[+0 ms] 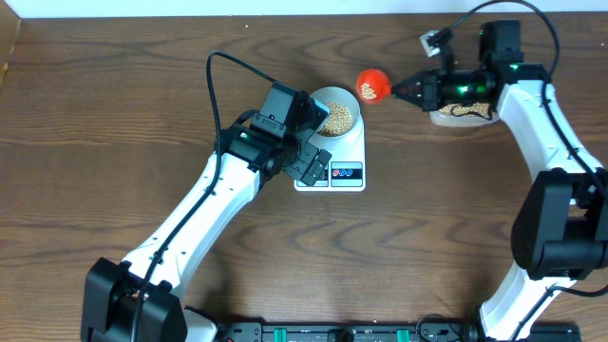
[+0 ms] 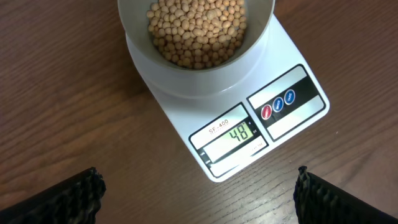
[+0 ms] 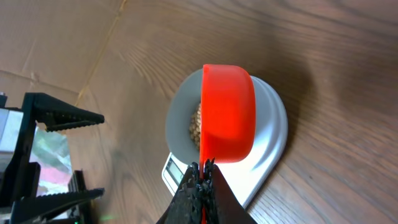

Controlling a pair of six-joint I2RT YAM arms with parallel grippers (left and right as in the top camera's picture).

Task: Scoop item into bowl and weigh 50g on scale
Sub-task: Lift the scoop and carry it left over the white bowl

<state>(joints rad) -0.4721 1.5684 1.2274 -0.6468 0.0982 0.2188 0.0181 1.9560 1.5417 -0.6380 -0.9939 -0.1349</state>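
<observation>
The pale bowl (image 1: pixel 334 91) stands on the white scale (image 1: pixel 350 152) and holds tan beans (image 1: pixel 339 118). In the left wrist view the beans (image 2: pixel 196 31) fill the bowl (image 2: pixel 186 78), and the display (image 2: pixel 231 135) of the scale (image 2: pixel 183 118) reads 48. My left gripper (image 2: pixel 199 199) is open, its fingers wide apart over the left side of the scale. My right gripper (image 3: pixel 202 171) is shut on the thin handle of a red scoop (image 3: pixel 228 112), which hangs open side up beside the bowl (image 3: pixel 177 118). From overhead the scoop (image 1: pixel 372 85) sits just right of the bowl.
A clear tub (image 1: pixel 463 114) with beans lies under my right arm at the back right. The left arm (image 1: pixel 209 204) stretches across the table from the front left. The table's back edge meets a white wall (image 1: pixel 285 8).
</observation>
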